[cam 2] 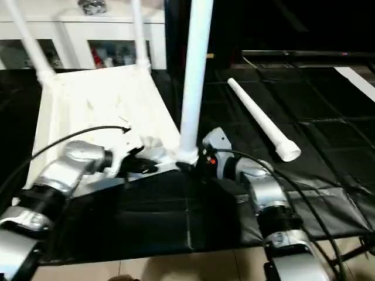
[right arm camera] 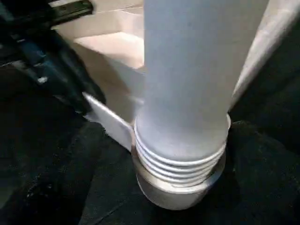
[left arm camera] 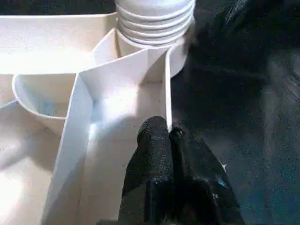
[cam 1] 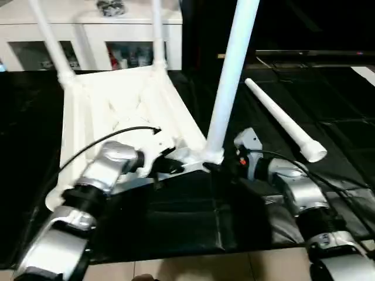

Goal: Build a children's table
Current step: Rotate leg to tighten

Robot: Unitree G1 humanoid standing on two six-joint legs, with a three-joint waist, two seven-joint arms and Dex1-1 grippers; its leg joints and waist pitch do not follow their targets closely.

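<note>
While the shut left end effector (left arm camera: pixel 168 140) pins the top's (cam 1: pixel 117 105) rim, the right end effector (cam 1: pixel 231 167), fingers unseen, should twist the leg (cam 1: pixel 228 88) fully home.

All-white table (cam 1: pixel 117 111), ribbed leg (right arm camera: pixel 187 93), black mat (cam 1: pixel 187 216)

The table top (cam 1: pixel 126 111) and its legs (cam 1: pixel 231 70) are showing smooth, glossy white plastic — the forearms (cam 1: pixel 108 167) are gleaming silver metal, the mat (cam 1: pixel 193 216) looking matt black.
</note>
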